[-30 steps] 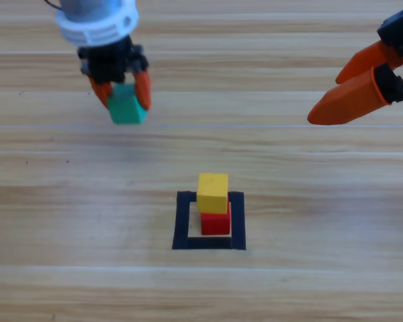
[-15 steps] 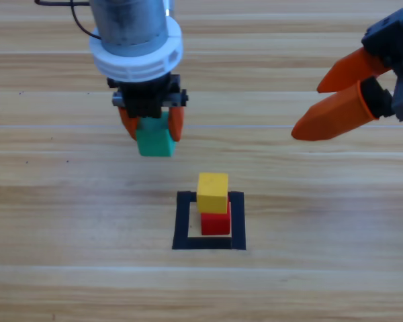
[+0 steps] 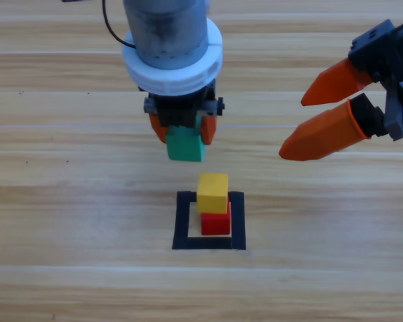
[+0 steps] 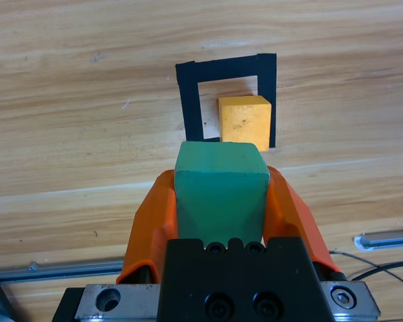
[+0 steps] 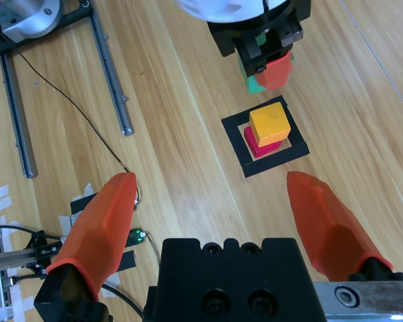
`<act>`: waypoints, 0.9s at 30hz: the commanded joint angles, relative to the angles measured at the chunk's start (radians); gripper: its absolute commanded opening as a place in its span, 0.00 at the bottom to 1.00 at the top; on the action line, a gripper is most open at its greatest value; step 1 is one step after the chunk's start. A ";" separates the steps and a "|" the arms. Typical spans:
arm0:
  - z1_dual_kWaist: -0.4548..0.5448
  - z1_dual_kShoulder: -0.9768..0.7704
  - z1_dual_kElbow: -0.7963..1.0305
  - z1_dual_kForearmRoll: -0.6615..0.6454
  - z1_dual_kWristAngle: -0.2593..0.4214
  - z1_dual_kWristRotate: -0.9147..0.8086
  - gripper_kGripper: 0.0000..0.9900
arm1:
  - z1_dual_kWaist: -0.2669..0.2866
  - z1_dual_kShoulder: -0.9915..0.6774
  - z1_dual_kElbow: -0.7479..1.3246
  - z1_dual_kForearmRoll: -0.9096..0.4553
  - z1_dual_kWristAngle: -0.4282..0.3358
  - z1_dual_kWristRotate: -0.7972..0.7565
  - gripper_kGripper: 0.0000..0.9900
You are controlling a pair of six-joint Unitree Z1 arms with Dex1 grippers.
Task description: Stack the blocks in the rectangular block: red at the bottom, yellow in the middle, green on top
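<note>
Left claw [image 3: 183, 132] grips green [image 4: 220, 191]; the high and right wrist views show red [image 3: 215, 222] under yellow [image 3: 213, 192].

"What else is on the wooden table [image 3: 67, 221]?"

"Two metal rails [image 5: 67, 80] and a thin black wire [image 5: 80, 114] near one edge. Bits of white tape [image 5: 3, 201] too, and maybe a tiny green light [image 5: 140, 235]."

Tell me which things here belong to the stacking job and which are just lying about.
Belongs to the job:
green cube, held in the left claw
yellow cube, on the red cube
black tape square around that stack
right claw, open, waiting at the right

Just lying about:
metal rails, cables and tape scraps at the table's side
</note>
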 commanded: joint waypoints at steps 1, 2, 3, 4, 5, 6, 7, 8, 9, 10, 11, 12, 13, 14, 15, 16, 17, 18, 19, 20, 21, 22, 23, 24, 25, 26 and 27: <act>-0.029 0.082 -0.018 -0.013 0.009 -0.017 0.00 | 0.025 -0.079 0.039 -0.015 -0.010 -0.011 1.00; -0.032 0.089 -0.021 -0.013 0.009 -0.021 0.00 | 0.025 -0.083 0.040 -0.015 -0.011 -0.011 1.00; -0.034 0.095 -0.027 -0.013 0.009 -0.021 0.00 | 0.025 -0.086 0.045 -0.015 -0.011 -0.011 1.00; -0.034 0.101 -0.027 -0.013 0.009 -0.023 0.00 | 0.025 -0.092 0.049 -0.015 -0.011 -0.011 1.00; -0.035 0.108 -0.035 -0.014 0.007 -0.023 0.00 | 0.025 -0.103 0.057 -0.015 -0.016 -0.011 1.00; -0.035 0.119 -0.041 -0.014 0.007 -0.023 0.00 | 0.025 -0.111 0.063 -0.015 -0.021 -0.011 1.00; -0.035 0.127 -0.047 -0.014 0.007 -0.021 0.00 | 0.025 -0.117 0.068 -0.015 -0.028 -0.011 1.00; -0.035 0.138 -0.055 -0.014 0.006 -0.018 0.00 | 0.025 -0.125 0.074 -0.015 -0.034 -0.011 1.00; -0.035 0.144 -0.059 -0.014 0.006 -0.018 0.00 | 0.025 -0.132 0.080 -0.015 -0.042 -0.011 1.00; -0.035 0.153 -0.066 -0.014 0.006 -0.015 0.00 | 0.025 -0.137 0.083 -0.015 -0.044 -0.013 1.00; -0.035 0.159 -0.070 -0.014 0.006 -0.014 0.00 | 0.025 -0.143 0.088 -0.015 -0.044 -0.013 1.00; -0.035 0.164 -0.075 -0.014 0.006 -0.014 0.00 | 0.025 -0.148 0.092 -0.015 -0.044 -0.014 1.00; -0.035 0.167 -0.078 -0.014 0.006 -0.014 0.00 | 0.024 -0.151 0.095 -0.015 -0.045 -0.016 1.00; -0.035 0.170 -0.078 -0.014 0.006 -0.014 0.00 | 0.022 -0.152 0.100 -0.015 -0.045 -0.016 1.00; -0.035 0.174 -0.082 -0.014 0.006 -0.014 0.00 | 0.021 -0.152 0.102 -0.015 -0.045 -0.016 1.00; -0.035 0.178 -0.086 -0.014 0.006 -0.014 0.00 | 0.021 -0.152 0.102 -0.015 -0.045 -0.016 1.00; -0.035 0.181 -0.089 -0.014 0.006 -0.014 0.00 | 0.021 -0.151 0.102 -0.015 -0.045 -0.016 1.00; -0.035 0.182 -0.090 -0.014 0.006 -0.014 0.00 | 0.021 -0.151 0.102 -0.015 -0.045 -0.016 1.00; -0.035 0.184 -0.092 -0.014 0.006 -0.014 0.00 | 0.021 -0.151 0.102 -0.017 -0.045 -0.016 1.00; -0.035 0.185 -0.092 -0.014 0.004 -0.015 0.00 | 0.021 -0.149 0.102 -0.017 -0.045 -0.016 1.00; -0.035 0.187 -0.093 -0.014 0.004 -0.015 0.00 | 0.021 -0.148 0.102 -0.017 -0.045 -0.016 1.00; -0.035 0.187 -0.095 -0.014 0.004 -0.015 0.00 | 0.021 -0.146 0.102 -0.018 -0.045 -0.016 1.00; -0.035 0.188 -0.095 -0.014 0.004 -0.015 0.00 | 0.021 -0.144 0.103 -0.018 -0.045 -0.016 1.00; -0.035 0.193 -0.095 -0.014 0.004 -0.015 0.00 | 0.021 -0.143 0.103 -0.018 -0.045 -0.016 1.00; -0.035 0.194 -0.095 -0.014 0.004 -0.015 0.00 | 0.021 -0.141 0.105 -0.020 -0.045 -0.017 1.00; -0.035 0.197 -0.096 -0.014 0.002 -0.015 0.00 | 0.021 -0.138 0.105 -0.021 -0.045 -0.017 1.00; -0.035 0.199 -0.095 -0.014 0.001 -0.015 0.00 | 0.021 -0.137 0.105 -0.021 -0.045 -0.017 1.00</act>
